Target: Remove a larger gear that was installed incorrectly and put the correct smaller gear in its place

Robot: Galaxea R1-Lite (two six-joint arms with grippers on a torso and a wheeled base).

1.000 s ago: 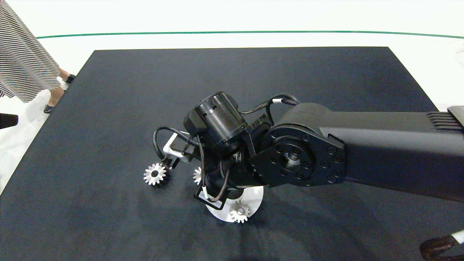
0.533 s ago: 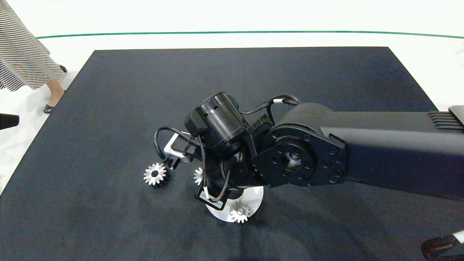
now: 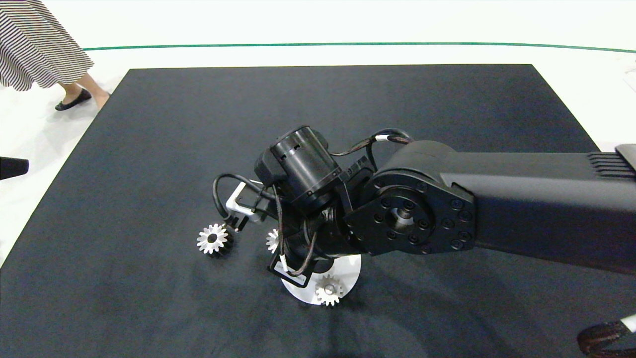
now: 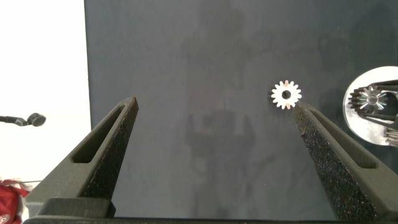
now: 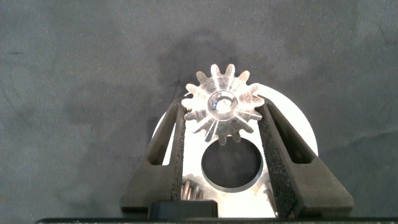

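Smaller gear sits clamped between our right gripper fingers above the white base plate; our left gripper hangs wide open, empty, larger gear lying apart

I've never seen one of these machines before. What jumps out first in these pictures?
The big black right arm sweeps in over the dark table, its right gripper clamped on a small silver gear above a white round base. A wider gear with a dark hole lies alone on the cloth beside it.
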